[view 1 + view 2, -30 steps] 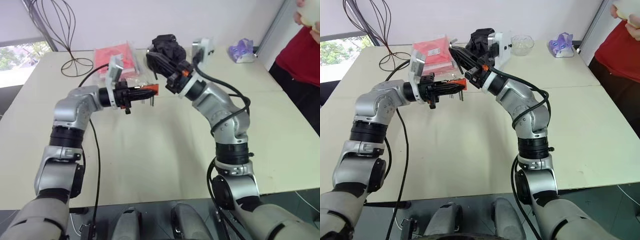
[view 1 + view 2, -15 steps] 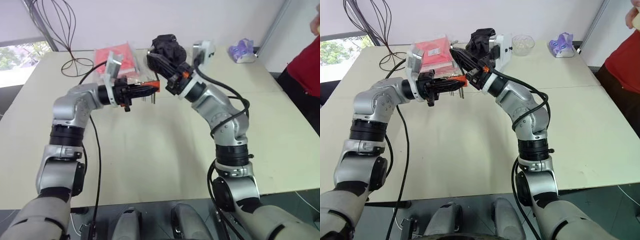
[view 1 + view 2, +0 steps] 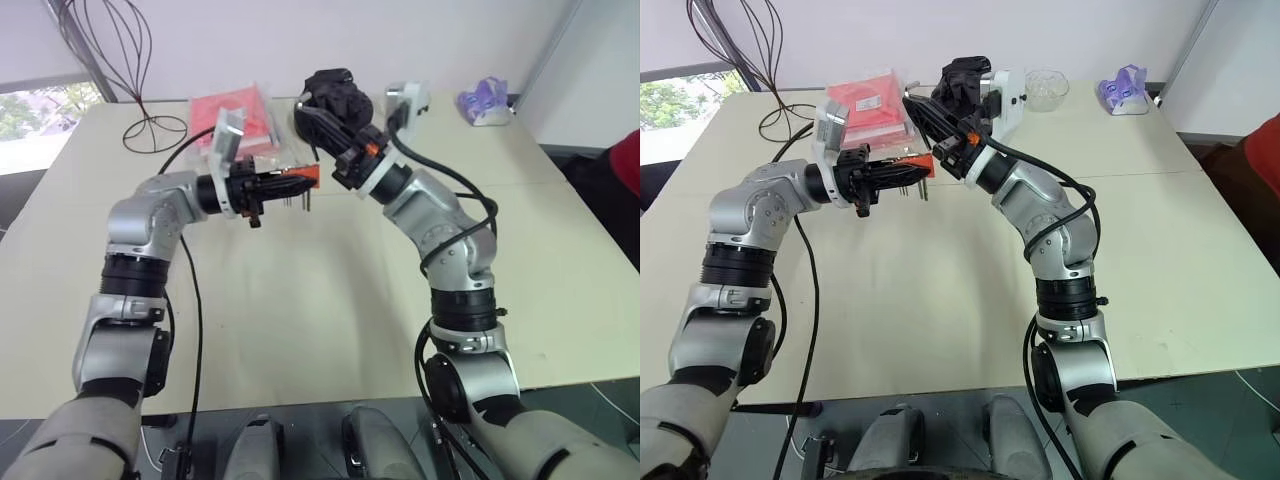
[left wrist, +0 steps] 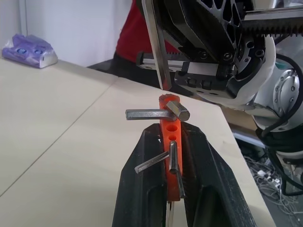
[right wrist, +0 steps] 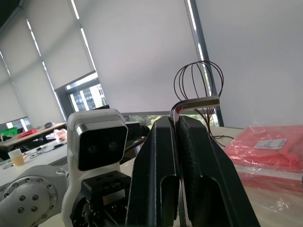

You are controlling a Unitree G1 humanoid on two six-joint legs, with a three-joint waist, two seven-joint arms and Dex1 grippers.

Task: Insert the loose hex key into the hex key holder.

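I see the matte cream table (image 3: pixel 300 330). My right gripper (image 3: pixel 912 103) clamps the thin, bent steel loose hex key (image 5: pixel 191 103), seemingly just above the orange plastic hex key holder (image 4: pixel 169 130), which my left gripper (image 3: pixel 300 181) pinches mid-air.

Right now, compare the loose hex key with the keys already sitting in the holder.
The loose hex key is pinched in the right gripper above the holder, free of any slot; the seated keys stick out of the orange hex key holder, which the left gripper clamps. The loose key's shaft looks longer than the seated keys' exposed stubs. All are grey metal.
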